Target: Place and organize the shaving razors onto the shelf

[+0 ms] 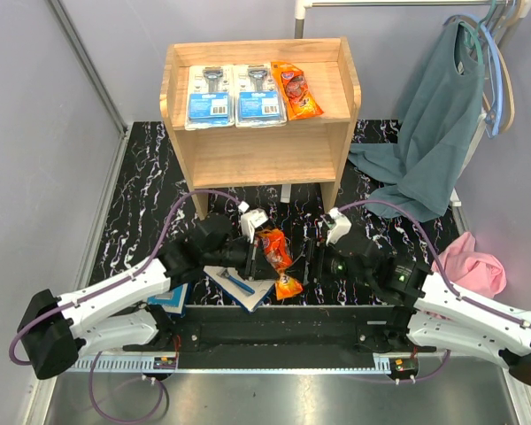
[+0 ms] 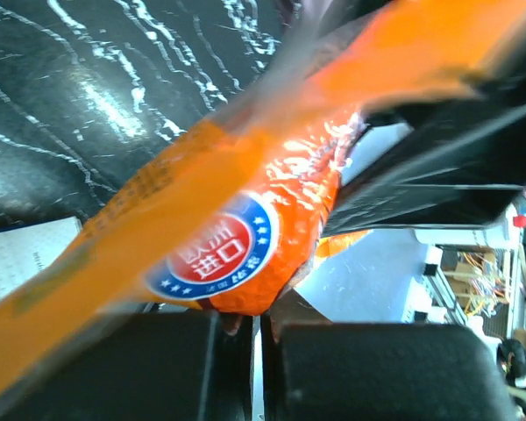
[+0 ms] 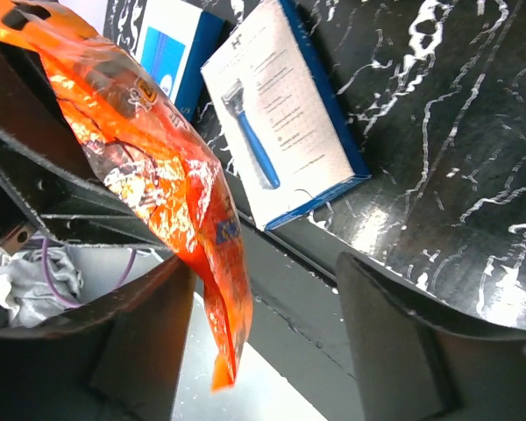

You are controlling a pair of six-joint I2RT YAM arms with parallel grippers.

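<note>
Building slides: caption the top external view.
Left tool holds an orange packet; two razor packs and another orange packet sit on the wooden shelf.

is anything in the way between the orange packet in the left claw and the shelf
Nothing visible does. Only bare table lies between the orange packet in the left claw and the shelf; the right claw sits open beside it, off that line.

**Top view:** bright, even light, sharp throughout; soft shade beneath the shelf's [image 1: 257, 158] upper tier.

**Left wrist view:** the packet [image 2: 237, 263] in the left claw [image 2: 254, 311] is sharp only at its round label, nearest the claw. Farther out it smears into blur and overexposed orange. There is white sheen on the table [image 2: 96, 96] beyond.

**Right wrist view:** crisp. Glare spots mark the packet left of the right claw [image 3: 272, 342]; the box [image 3: 280, 114] print is legible; the fingers [image 3: 403, 351] lie in shadow.
</note>
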